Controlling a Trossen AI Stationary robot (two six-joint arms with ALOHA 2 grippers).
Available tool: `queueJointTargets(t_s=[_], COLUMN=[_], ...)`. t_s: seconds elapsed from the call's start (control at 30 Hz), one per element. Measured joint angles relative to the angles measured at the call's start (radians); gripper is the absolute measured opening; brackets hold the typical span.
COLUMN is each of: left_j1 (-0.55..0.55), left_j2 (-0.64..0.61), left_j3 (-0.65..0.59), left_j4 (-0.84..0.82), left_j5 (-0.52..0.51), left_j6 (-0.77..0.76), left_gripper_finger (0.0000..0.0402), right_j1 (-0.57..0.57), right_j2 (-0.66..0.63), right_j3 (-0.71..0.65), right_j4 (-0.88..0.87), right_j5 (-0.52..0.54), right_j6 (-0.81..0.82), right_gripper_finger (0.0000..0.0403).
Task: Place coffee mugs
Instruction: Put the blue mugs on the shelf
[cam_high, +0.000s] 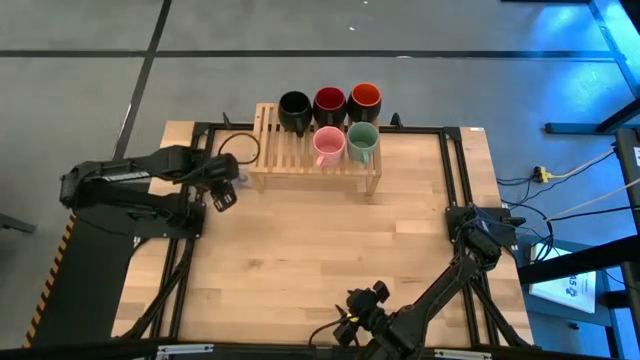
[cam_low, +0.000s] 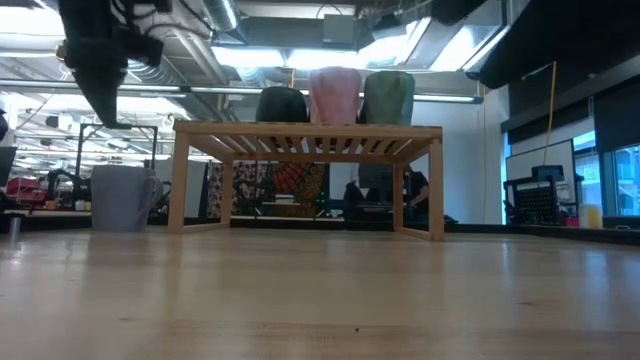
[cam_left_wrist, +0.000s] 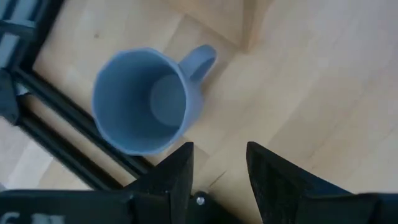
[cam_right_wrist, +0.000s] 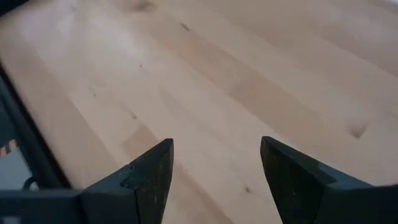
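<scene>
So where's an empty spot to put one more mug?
The rack's near-left slats, beside the pink mug, are bare. So is the table in front. The rack's right end is crowded. The left pincer hovers above the lavender mug.

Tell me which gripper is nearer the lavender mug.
Left. The left gripper hangs just above the lavender mug at the table's left edge beside the rack, empty. The right gripper waits far off at the table's near edge.
</scene>
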Motion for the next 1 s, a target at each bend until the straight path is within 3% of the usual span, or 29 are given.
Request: queueJointTargets(t_s=[0.2, 0.47, 1.0], left_j1=[0.138, 0.266, 0.349], left_j2=[0.044, 0.084, 0.216], left_j3=[-0.037, -0.115, -0.133], left_j4=[0.055, 0.133, 0.171], left_j5=[0.034, 0.069, 0.105], left_j6=[0.166, 0.243, 0.305], left_gripper_finger=[0.0142, 0.0142, 0.0133], right_j1=[-0.011, -0.011, -0.011], right_j2=[0.0, 0.0, 0.0], right_j3=[0.0, 0.0, 0.0], right_j4=[-0.018, -0.036, -0.038], right_j5=[0.012, 0.013, 0.013], right_j6=[0.0, -0.001, -0.001], right_gripper_finger=[0.0227, 0.0227, 0.0227])
